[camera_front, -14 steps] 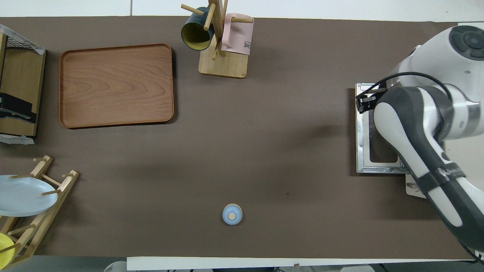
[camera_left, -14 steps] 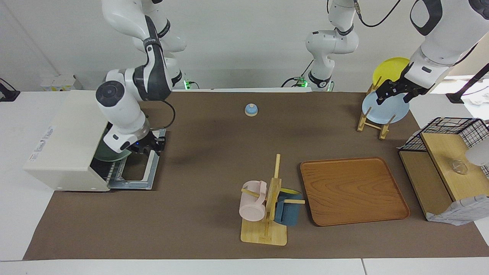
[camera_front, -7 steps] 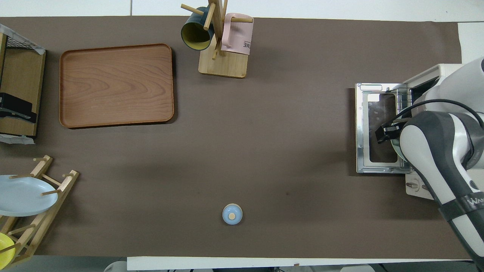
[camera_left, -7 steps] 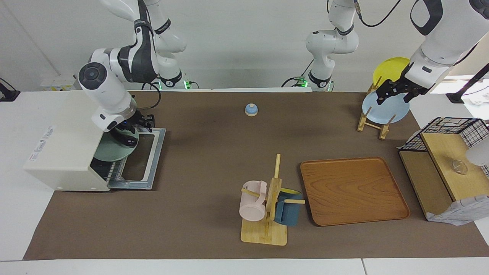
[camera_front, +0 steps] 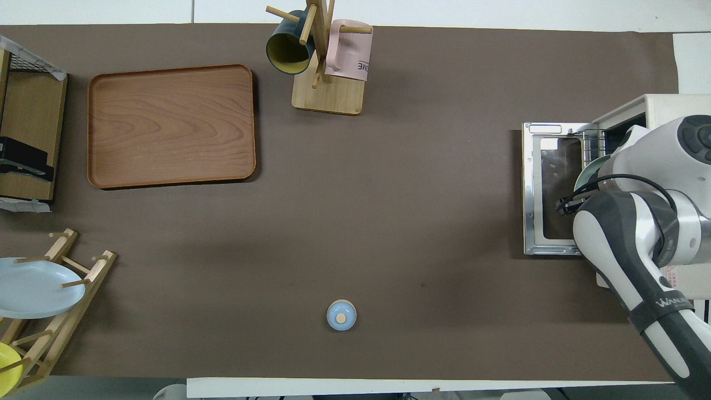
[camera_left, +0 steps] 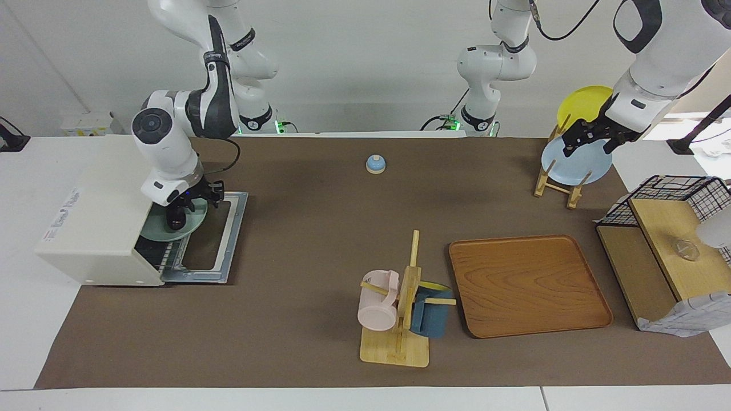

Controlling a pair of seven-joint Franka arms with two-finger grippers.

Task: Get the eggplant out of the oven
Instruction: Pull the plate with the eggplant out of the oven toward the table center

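Observation:
The cream-white oven [camera_left: 97, 211] stands at the right arm's end of the table with its glass door [camera_left: 220, 240] dropped flat onto the mat. A mint-green plate [camera_left: 163, 231] sits on the wire rack at the oven's mouth. The dark eggplant [camera_left: 175, 218] lies on that plate. My right gripper [camera_left: 178, 212] points down right at the eggplant, over the plate. In the overhead view the right arm covers the oven [camera_front: 661, 105], most of the plate [camera_front: 587, 171] and the eggplant. My left gripper [camera_left: 588, 145] waits open over the plate rack.
A plate rack [camera_left: 557, 180] holds a pale blue plate [camera_left: 577, 165] and a yellow plate [camera_left: 582, 103]. A wooden tray [camera_left: 528, 285], a mug tree [camera_left: 400, 308] with a pink and a blue mug, a small blue bell [camera_left: 375, 164] and a wire-basket shelf [camera_left: 668, 240] stand on the mat.
My right gripper has swung from over the open door toward the oven's mouth and come down onto the plate at the eggplant. The left arm has not moved.

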